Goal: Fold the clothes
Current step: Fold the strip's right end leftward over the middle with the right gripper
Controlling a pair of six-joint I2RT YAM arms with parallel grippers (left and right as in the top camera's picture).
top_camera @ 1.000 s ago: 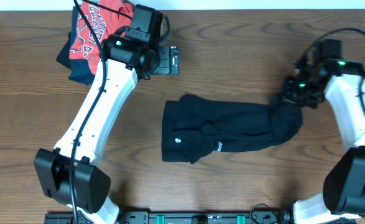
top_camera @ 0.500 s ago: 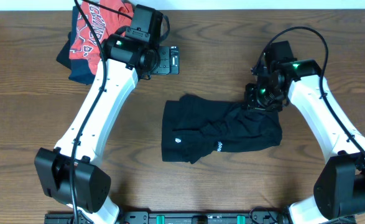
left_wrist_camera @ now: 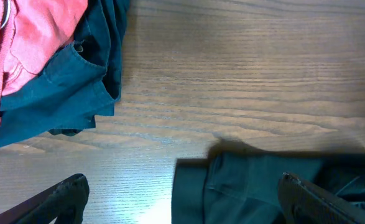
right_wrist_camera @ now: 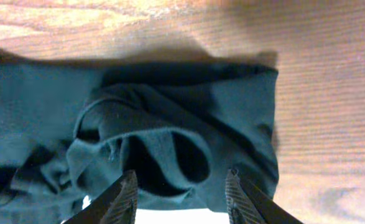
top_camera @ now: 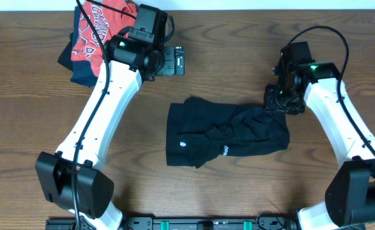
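Note:
The black T-shirt (top_camera: 225,133) lies bunched in a rough rectangle at the table's middle, a small white emblem (top_camera: 183,144) near its left end. My right gripper (top_camera: 278,105) is open and empty just above the shirt's upper right corner; in the right wrist view its fingers (right_wrist_camera: 182,186) straddle loose folds of the shirt (right_wrist_camera: 170,130). My left gripper (top_camera: 174,62) is open and empty at the back, well above the shirt; the left wrist view shows its fingertips (left_wrist_camera: 182,199) wide apart over the shirt's left edge (left_wrist_camera: 250,186).
A red shirt with white lettering (top_camera: 98,29) lies on a dark navy garment (top_camera: 78,67) at the back left corner; both show in the left wrist view (left_wrist_camera: 39,43). Bare wooden table (top_camera: 238,191) surrounds the black shirt.
My right gripper carried the shirt's right end leftward and folded it over, then let go and drew back to the right. The left arm has not moved.

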